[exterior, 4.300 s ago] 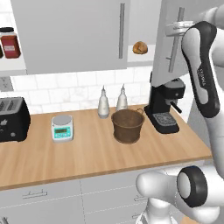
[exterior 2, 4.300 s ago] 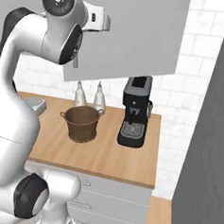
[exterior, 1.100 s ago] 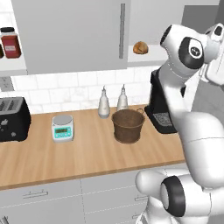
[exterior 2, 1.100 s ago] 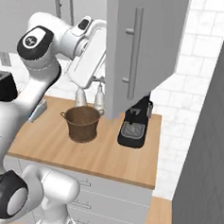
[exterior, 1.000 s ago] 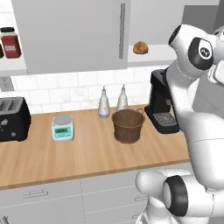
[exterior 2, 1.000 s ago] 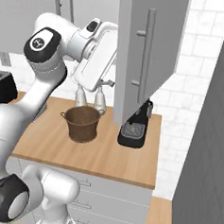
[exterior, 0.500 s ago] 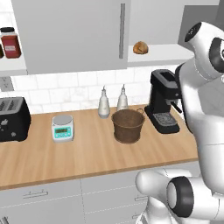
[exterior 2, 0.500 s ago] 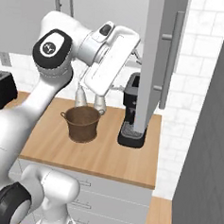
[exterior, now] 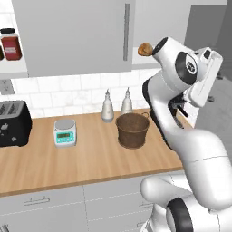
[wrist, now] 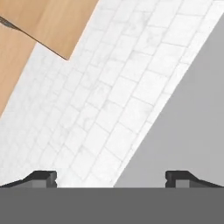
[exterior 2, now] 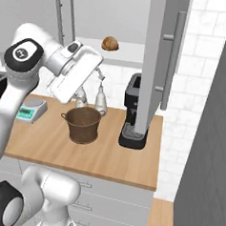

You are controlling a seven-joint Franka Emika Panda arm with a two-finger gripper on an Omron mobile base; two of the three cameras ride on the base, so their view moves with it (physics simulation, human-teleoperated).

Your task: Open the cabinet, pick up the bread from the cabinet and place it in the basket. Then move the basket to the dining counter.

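A: Quick one. What changed? We see the right door of the cabinet (exterior 2: 159, 56) swung much wider than a second ago; in the right base view it now stands edge-on, sticking out over the coffee machine (exterior 2: 133, 114). The arm has pulled back off the handle too.

B: Agreed. So we judge the opening step done, the pick not yet started. Gripper?

A: Gripper (wrist: 111, 177) is spread wide with nothing between the tips, in the hand view. It's looking at white wall tiles and a grey panel, not at the shelf.

B: Bread?

A: The bread (exterior 2: 109, 43) sits on the pale shelf inside the cabinet, exposed now; also visible in the left base view (exterior: 145, 49), just past the closed left door. Nothing touching it.

B: Basket?

A: The basket (exterior: 132, 130) is on the wooden counter (exterior: 68, 158) backed by white tiles, below and a bit left of the bread, with nothing inside that we can see. Two bottles (exterior: 117, 105) stand just behind it.

B: Anything else around?

A: Scale (exterior: 64, 132), toaster (exterior: 13, 122), a red jar (exterior: 10, 44) on the open shelf far left. All well apart from the route.

B: Obstacles?

A: We think the open door is the main one: it hangs beside the shelf opening, so the arm likely has to come in from the left of it. The hand needs to turn back up toward the shelf first.
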